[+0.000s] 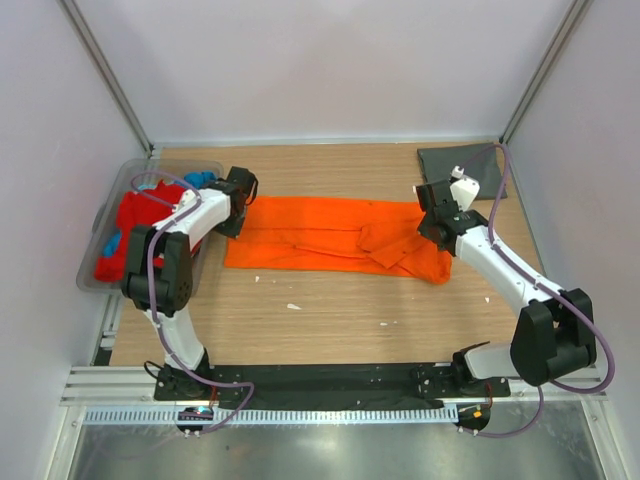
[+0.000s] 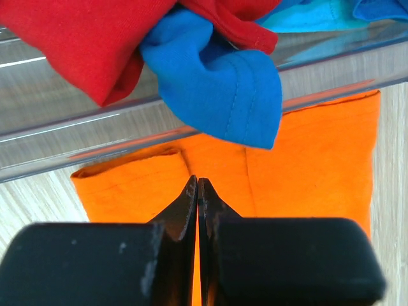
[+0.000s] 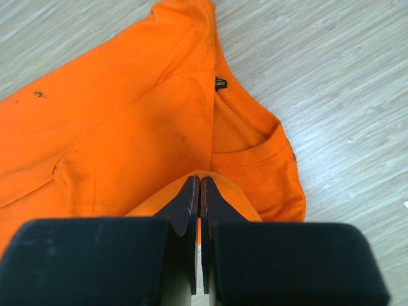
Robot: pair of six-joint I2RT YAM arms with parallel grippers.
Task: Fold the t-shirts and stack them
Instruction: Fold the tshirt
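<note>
The bright orange t-shirt [image 1: 320,235] lies spread across the middle of the table, folded lengthwise into a long band. My left gripper [image 1: 236,220] is at its left end, next to the tub, shut with orange cloth [image 2: 306,166] showing between its fingers [image 2: 191,197]. My right gripper [image 1: 440,228] is at the collar end, shut on a raised fold of the orange shirt [image 3: 127,127]. A dark grey t-shirt [image 1: 465,168] lies flat at the back right. A red t-shirt [image 1: 135,225] and a blue t-shirt [image 1: 198,180] lie bunched in the tub.
The clear plastic tub [image 1: 95,272] stands at the left edge; its wall [image 2: 64,127] is close in front of my left gripper, with blue cloth [image 2: 217,83] hanging over it. Small white scraps [image 1: 292,306] lie on the wood in front of the shirt.
</note>
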